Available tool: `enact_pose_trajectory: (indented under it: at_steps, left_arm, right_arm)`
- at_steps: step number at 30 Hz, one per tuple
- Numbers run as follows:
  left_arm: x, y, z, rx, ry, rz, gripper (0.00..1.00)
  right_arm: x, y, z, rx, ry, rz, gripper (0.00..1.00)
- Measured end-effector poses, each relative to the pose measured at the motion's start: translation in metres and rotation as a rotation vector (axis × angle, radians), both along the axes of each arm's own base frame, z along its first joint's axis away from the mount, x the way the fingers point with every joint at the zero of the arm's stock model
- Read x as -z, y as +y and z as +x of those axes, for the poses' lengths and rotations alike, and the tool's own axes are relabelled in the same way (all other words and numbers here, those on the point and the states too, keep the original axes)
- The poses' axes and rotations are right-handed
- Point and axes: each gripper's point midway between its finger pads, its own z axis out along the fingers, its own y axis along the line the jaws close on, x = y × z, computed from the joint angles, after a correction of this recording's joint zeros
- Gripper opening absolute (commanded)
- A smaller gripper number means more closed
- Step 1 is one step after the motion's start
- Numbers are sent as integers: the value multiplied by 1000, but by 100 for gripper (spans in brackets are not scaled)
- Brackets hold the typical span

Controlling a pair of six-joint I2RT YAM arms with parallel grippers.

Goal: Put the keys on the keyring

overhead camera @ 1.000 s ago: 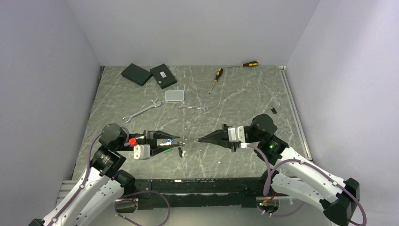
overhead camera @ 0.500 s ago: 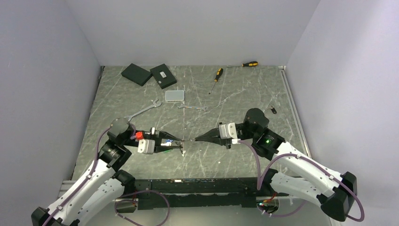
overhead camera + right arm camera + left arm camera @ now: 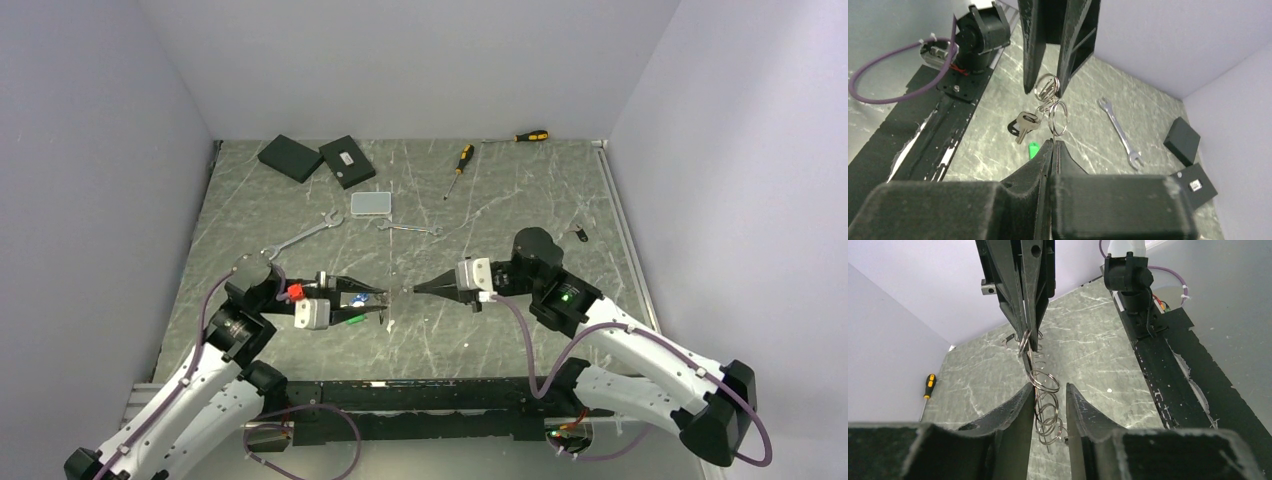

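A bunch of small silver split rings (image 3: 1047,407) hangs in the air between my two grippers. My left gripper (image 3: 383,305) has its jaws a ring's width apart, with the rings (image 3: 1048,86) held between the tips. My right gripper (image 3: 417,290) is shut on the edge of one ring (image 3: 1058,117), tip to tip with the left. A silver key with a black head (image 3: 1023,125) hangs from the bunch; a green tag (image 3: 1033,149) lies on the table below. A blue tag (image 3: 357,297) shows by the left fingers. A thin straight wire runs through the rings; I cannot tell if it is the large keyring.
Two spanners (image 3: 300,237) (image 3: 410,228), a clear plastic box (image 3: 370,203), two black boxes (image 3: 291,157) (image 3: 347,160) and two screwdrivers (image 3: 459,170) (image 3: 528,136) lie farther back. A small dark key-like item (image 3: 580,235) lies at the right. A black rail (image 3: 420,390) runs along the near edge.
My right gripper has moved left and a little away from the near edge, closer to the left gripper. My left arm has shifted slightly, still holding the ring bunch.
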Motion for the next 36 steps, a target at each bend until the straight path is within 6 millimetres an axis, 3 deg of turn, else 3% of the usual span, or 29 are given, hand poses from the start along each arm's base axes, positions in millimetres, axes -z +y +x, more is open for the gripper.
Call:
enact_pose_trajectory:
  at_steps: [10,19,25,36]
  left_arm:
    - [8,5,7,-62,-16,27,42]
    - [9,20,42,-335,13,-48,45]
    - [10,21,60,-416,64,-68,45]
    - [11,9,62,-403,76,-73,39]
  right_arm:
    - [7,-1,12,67,6,-25,0]
    - [-2,-1,19,112,-1,6,0]
    - [-8,0,25,144,3,33,0]
    - [-11,-1,29,175,15,51,0]
